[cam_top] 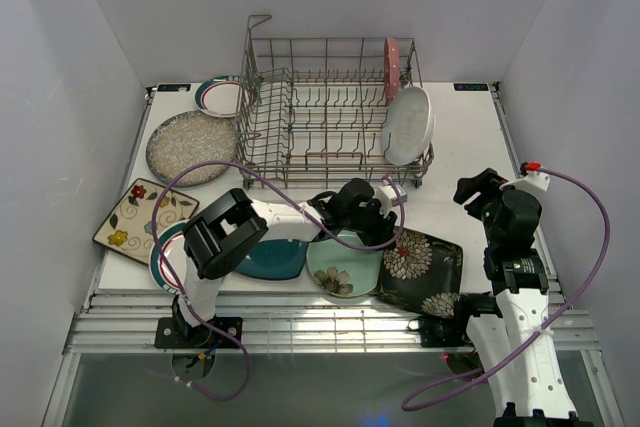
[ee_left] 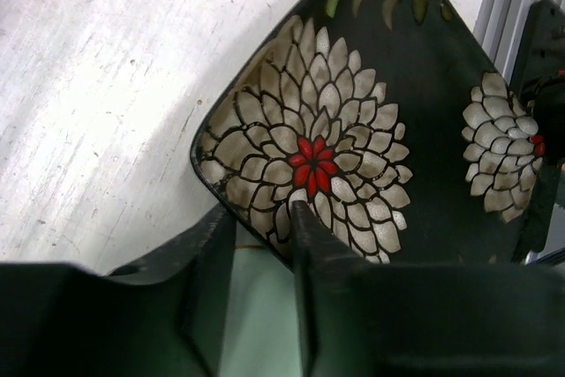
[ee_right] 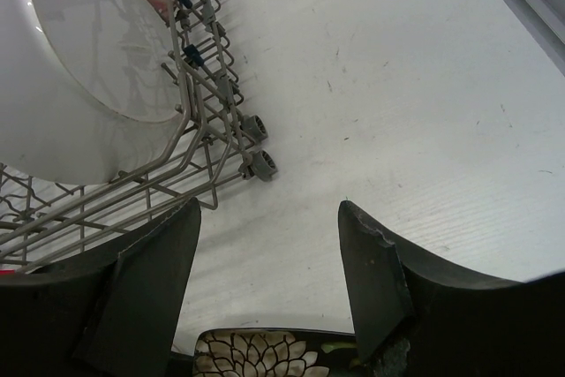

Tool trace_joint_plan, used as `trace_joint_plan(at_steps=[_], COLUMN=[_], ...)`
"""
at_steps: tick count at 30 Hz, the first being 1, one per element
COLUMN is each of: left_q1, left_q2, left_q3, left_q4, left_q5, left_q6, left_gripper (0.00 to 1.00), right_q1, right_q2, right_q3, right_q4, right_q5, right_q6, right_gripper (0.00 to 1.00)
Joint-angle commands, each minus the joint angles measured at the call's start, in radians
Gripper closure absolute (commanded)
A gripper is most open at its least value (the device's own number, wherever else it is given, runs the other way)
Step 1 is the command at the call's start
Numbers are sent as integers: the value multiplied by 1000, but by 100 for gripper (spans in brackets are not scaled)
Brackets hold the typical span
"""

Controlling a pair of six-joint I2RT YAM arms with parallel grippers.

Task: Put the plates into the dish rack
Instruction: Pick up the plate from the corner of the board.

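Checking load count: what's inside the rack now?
Two plates, at the right end of the rack: a white oval plate in front, a pink plate behind it. The white one covers the pink one's lower part. Other slots show only tines.

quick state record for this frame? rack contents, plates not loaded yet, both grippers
in rack: white oval plate, pink plate, at dish rack's right end
not loaded: mint plate, black floral plate, teal plate, speckled plate, cream square plate, two rimmed plates
left gripper: at black floral plate's edge, next to mint plate; grip unclear
right gripper: open, empty, above table right of rack
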Motion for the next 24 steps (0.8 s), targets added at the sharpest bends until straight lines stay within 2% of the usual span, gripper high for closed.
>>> trace_joint_plan(at_steps=[1,4,9,14,20,24], left_q1=[-3,-4,-3,-3,-4,-4], left_q2=[-3,-15,-43,-72,-98,-125], left_q3=[41,41,41,37,43,79], left_q4=[-4,-4,-6,-7,-19,-96], left_q5=[24,33,46,41,50,49], left_q6=[-9,-15,-29,-34,-54,-54], left_gripper=[64,75,84,99,100,100], right_q1=[-3,-3,-4,-4,-4,-4], right_q2=[-13,-14,-13,-13,-20,-30], right_q3=[1,1,1,1,1,4], right_q4=[23,23,22,23,19,11], right_q5=[16,15,16,16,18,10], right_q6=[-3,-1,0,-1,-3,-16], right_gripper=[30,30,30,30,30,30])
